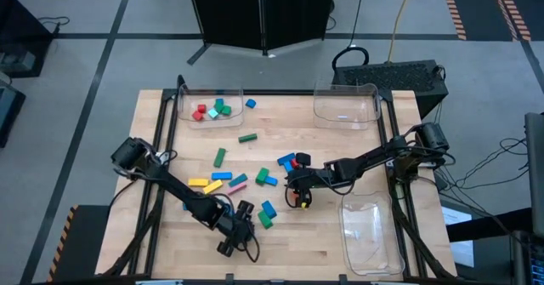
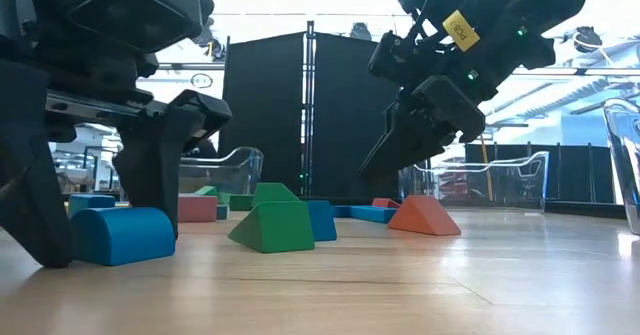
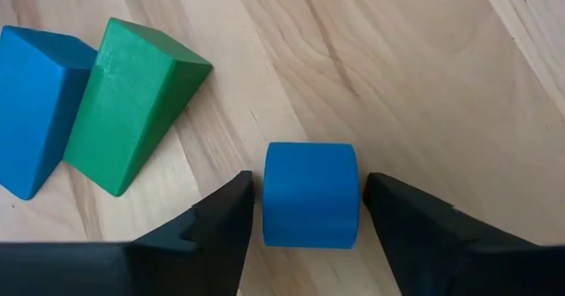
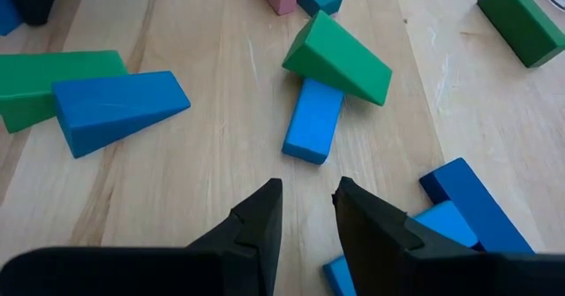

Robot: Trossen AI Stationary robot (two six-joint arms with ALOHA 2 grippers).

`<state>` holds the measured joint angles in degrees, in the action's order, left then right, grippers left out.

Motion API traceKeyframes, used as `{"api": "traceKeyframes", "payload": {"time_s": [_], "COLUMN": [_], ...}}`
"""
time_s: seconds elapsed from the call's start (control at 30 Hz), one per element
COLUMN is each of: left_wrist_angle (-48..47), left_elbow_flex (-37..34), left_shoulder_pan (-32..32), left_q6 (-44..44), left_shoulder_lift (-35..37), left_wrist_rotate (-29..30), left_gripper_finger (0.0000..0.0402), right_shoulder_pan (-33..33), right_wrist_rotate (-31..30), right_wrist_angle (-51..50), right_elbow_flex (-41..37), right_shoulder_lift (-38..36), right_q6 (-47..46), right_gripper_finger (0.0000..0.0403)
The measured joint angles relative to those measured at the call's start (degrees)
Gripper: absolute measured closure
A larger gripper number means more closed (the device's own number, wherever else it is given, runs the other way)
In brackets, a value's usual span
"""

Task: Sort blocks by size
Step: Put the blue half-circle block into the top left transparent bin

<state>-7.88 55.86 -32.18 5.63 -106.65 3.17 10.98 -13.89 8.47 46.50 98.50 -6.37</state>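
Blocks in several colours lie scattered on the wooden table (image 1: pixel 340 149). My left gripper (image 1: pixel 238 234) is low near the table's near edge, open, with one finger on either side of a blue round-topped block (image 3: pixel 311 194) that lies on the table; narrow gaps show on both sides. The block also shows in the low view (image 2: pixel 125 235). A green wedge (image 3: pixel 132 102) and a blue wedge (image 3: pixel 40 106) lie just beyond it. My right gripper (image 1: pixel 297 193) hangs above the table's middle, empty, its fingers a narrow gap apart (image 4: pixel 307 212), over bare wood short of a blue bar (image 4: pixel 313 119).
A clear tray (image 1: pixel 191 98) at the far left holds several small blocks. Two more clear trays stand at the far right (image 1: pixel 344 106) and the near right (image 1: pixel 370 234). A green wedge (image 2: pixel 275 225) lies between the two grippers.
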Motion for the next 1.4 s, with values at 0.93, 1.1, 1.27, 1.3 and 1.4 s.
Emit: {"api": "traceKeyframes", "payload": {"time_s": [0.93,1.1,1.27,1.3,1.4], "left_wrist_angle": [-3.7,-8.6,-14.4,-15.7,-19.3], "left_elbow_flex": [-0.3,-0.2,-0.1,-0.2,-0.2], "left_shoulder_pan": [4.7,7.0,10.7,11.8,15.8], "left_q6": [1.4,-0.3,-2.9,-3.3,-4.8], "left_shoulder_lift": [5.0,10.9,17.0,18.1,21.8], "left_wrist_rotate": [3.2,6.6,12.0,12.5,14.0], "left_gripper_finger": [0.0251,0.0251,0.0252,0.0252,0.0252], "right_shoulder_pan": [0.0,0.0,0.0,0.0,0.0], "right_wrist_rotate": [0.0,0.0,0.0,0.0,0.0], "right_wrist_angle": [0.0,-0.1,0.0,0.0,-0.1], "right_elbow_flex": [0.0,0.0,0.0,0.0,0.0], "right_shoulder_lift": [0.0,0.0,0.0,0.0,0.0], "right_q6": [0.0,0.0,0.0,0.0,0.0], "right_gripper_finger": [0.0303,0.0303,0.0303,0.0303,0.0303]}}
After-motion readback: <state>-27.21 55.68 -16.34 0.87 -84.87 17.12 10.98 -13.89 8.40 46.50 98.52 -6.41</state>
